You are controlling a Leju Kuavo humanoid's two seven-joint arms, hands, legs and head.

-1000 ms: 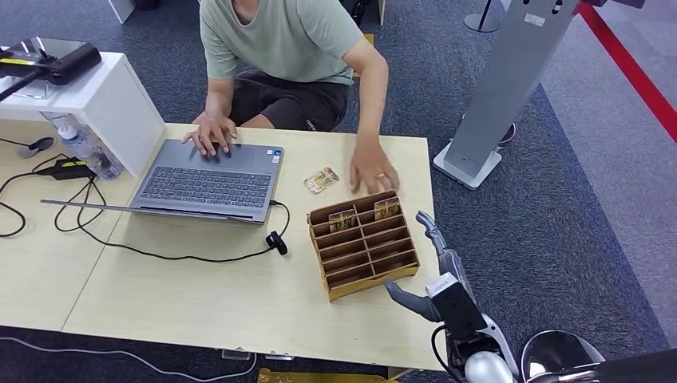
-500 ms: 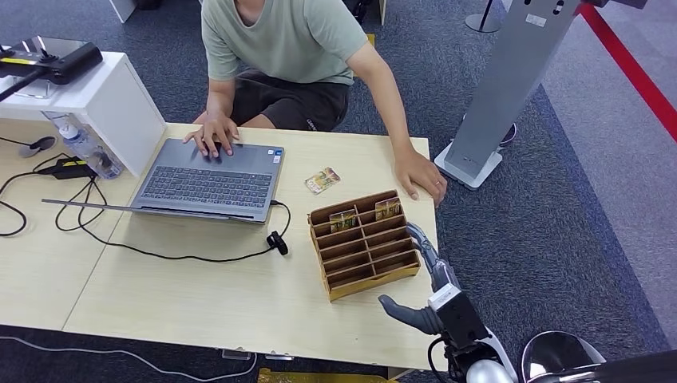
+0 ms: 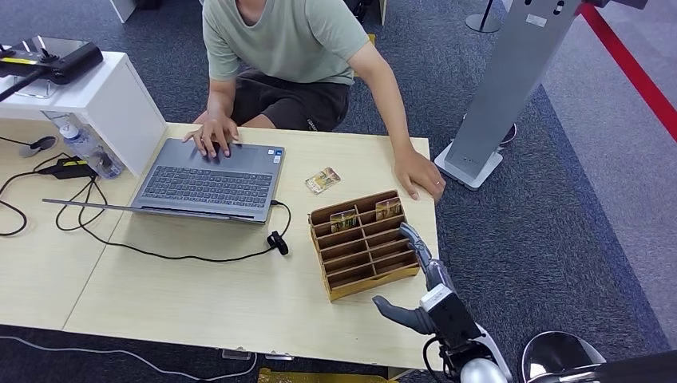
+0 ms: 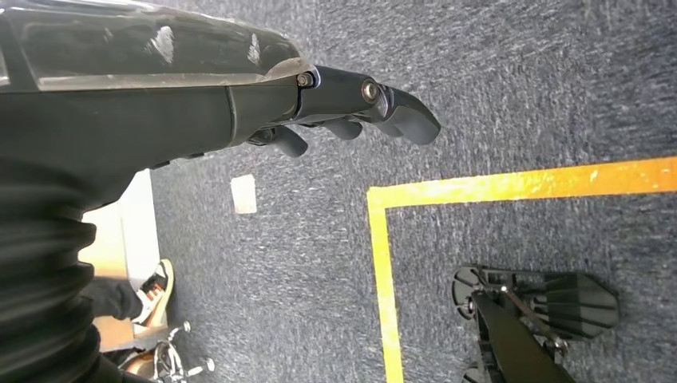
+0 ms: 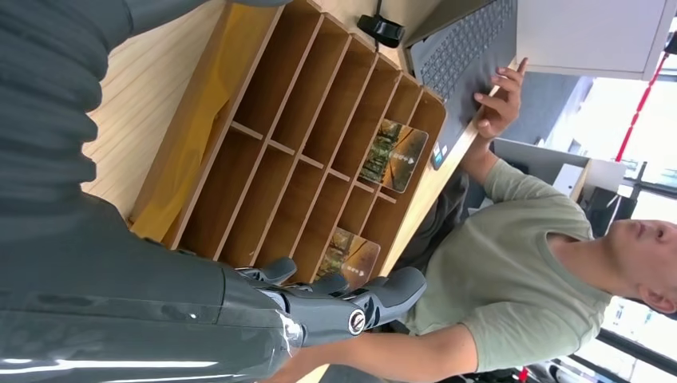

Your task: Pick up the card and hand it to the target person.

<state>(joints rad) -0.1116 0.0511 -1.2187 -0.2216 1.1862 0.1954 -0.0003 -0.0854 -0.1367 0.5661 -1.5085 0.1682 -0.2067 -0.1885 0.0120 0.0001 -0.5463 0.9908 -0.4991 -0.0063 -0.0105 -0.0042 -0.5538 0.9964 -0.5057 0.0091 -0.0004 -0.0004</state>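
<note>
A wooden slotted organizer (image 3: 363, 254) stands on the table's right part. Two cards stand in its far row, one (image 3: 343, 219) on the left and one (image 3: 387, 209) on the right; the right wrist view shows them as card (image 5: 393, 155) and card (image 5: 347, 257). A third card (image 3: 322, 180) lies flat on the table beyond the organizer. My right hand (image 3: 423, 275) hovers at the organizer's right side, fingers apart and holding nothing, with its fingertips (image 5: 399, 289) close to the nearer card. My left hand (image 4: 351, 104) hangs over the carpet, fingers extended and empty.
A person in a green shirt (image 3: 279, 36) sits at the far side, one hand on the laptop (image 3: 209, 179), the other hand (image 3: 419, 177) on the table's right edge. A cable and mouse-like puck (image 3: 276, 239) lie left of the organizer. A grey stand (image 3: 503, 96) rises at the right.
The person's hand left the organizer and went to the table's right edge. My right hand moved left and a little back, closer to the organizer's right side.
</note>
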